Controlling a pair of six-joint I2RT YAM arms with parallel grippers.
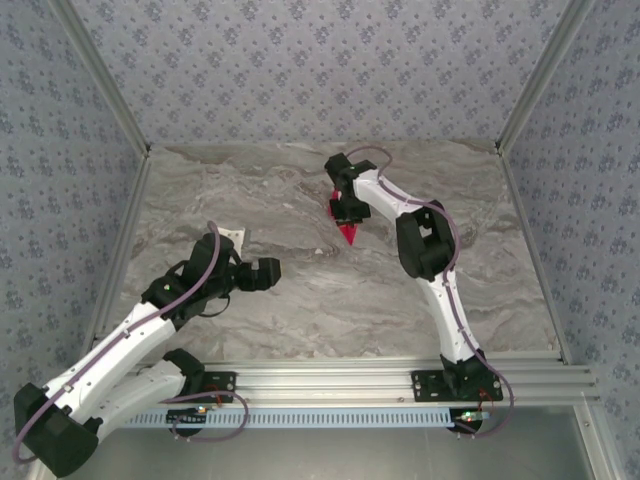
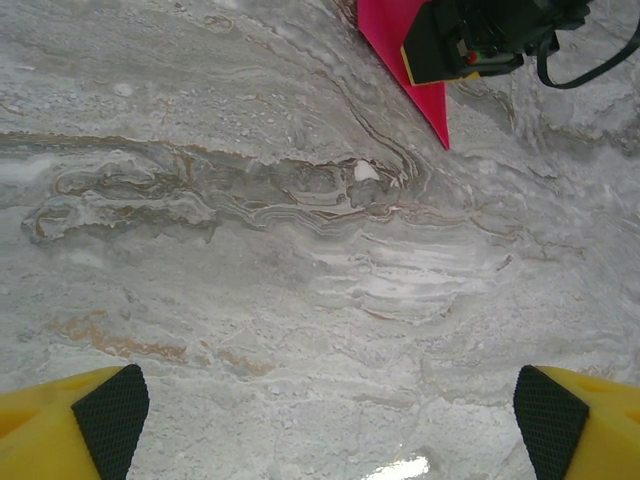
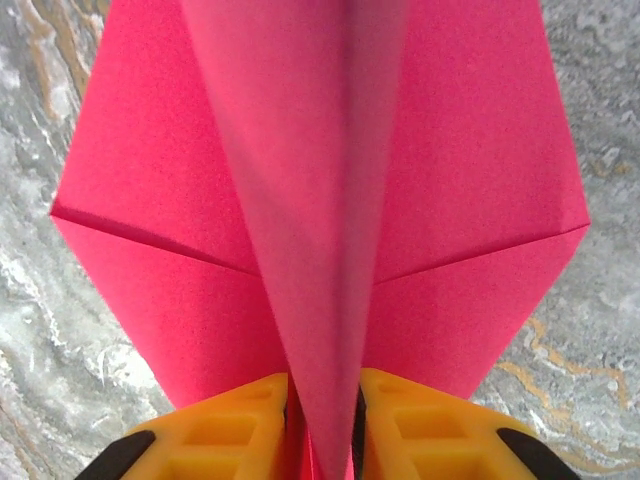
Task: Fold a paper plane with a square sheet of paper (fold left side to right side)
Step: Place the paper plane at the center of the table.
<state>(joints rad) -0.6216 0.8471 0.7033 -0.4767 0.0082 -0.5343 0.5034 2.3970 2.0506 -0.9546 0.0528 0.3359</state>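
Yellow fingers (image 3: 235, 425) of the right pincer (image 3: 322, 440) stand close together at the bottom of the right wrist view. The raised centre fold of the paper plane (image 3: 450, 200) runs up between them. The gap is narrow and the fold fills it; whether the fingers press the paper or merely flank it cannot be told from this angle. Magenta-pink wings spread to the left and right of the fold, each crossed by a slanting crease, over the grey marbled worktop (image 1: 300, 310).

In the top view this pincer sits right of centre in the upper half of the frame, directly over the plane. The plane's pointed tip sticks out below it toward the bottom of the frame.

The left pincer (image 2: 330, 410) is spread wide and holds nothing. Its two fingers with black pads sit in the lower left and lower right corners of the left wrist view, with bare worktop between them. In the top view it sits left of centre, well apart from the plane. In the left wrist view the plane appears at the upper right.
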